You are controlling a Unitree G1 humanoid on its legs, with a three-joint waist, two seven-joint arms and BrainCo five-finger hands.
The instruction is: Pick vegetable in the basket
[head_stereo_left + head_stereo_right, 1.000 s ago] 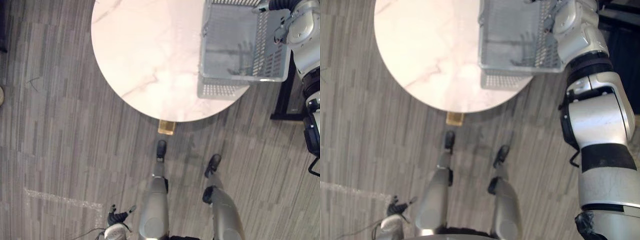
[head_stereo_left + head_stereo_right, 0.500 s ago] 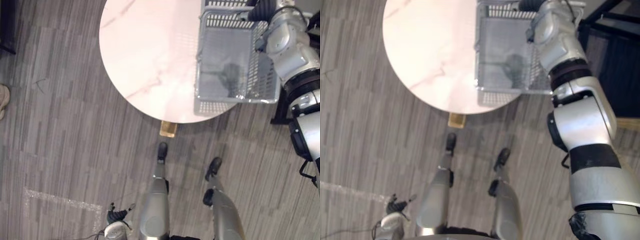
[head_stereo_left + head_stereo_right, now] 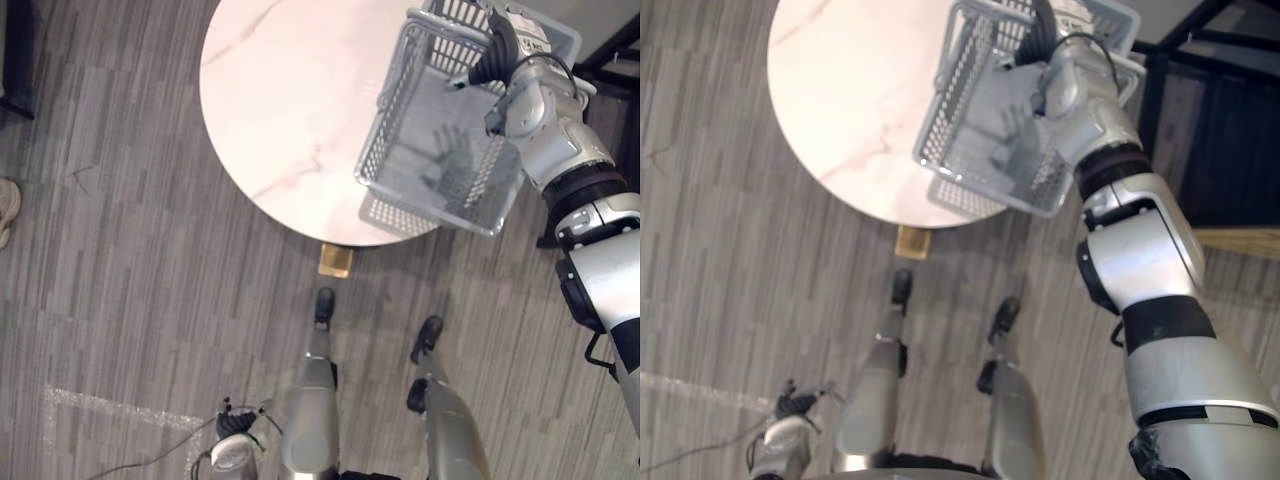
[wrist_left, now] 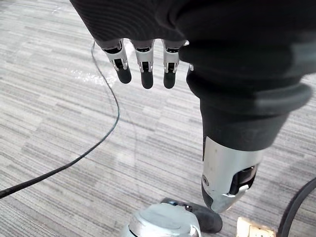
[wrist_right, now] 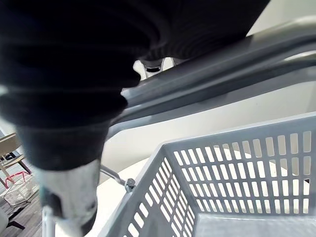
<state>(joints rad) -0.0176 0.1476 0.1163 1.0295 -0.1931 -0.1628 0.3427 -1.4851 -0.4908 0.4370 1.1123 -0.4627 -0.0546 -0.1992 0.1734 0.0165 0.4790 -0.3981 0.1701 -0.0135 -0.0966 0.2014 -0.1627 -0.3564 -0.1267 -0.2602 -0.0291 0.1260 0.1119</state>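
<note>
A grey plastic mesh basket (image 3: 392,130) hangs tilted above the right edge of the round pale marble table (image 3: 280,100). Its inside looks empty, and I see no vegetable. My right hand (image 3: 498,50) is at the basket's far rim, bearing the basket's handle (image 5: 222,74) with its fingers nearly fully open, whose bars run under the dark cover in the right wrist view, with the mesh wall (image 5: 237,163) below. My left hand (image 3: 235,428) hangs low beside my leg over the floor, its fingers (image 4: 143,69) relaxed and straight, holding nothing.
A small tan block (image 3: 335,262) lies on the floor by the table's near edge. A dark metal frame (image 3: 1180,60) stands to the right of the table. A person's shoe (image 3: 5,205) shows at the left edge. A pale tape mark (image 3: 110,408) crosses the carpet.
The basket has swung leftward and tipped, its near end now lower and turned. My right arm has come further in over the table. The left hand stays put.
</note>
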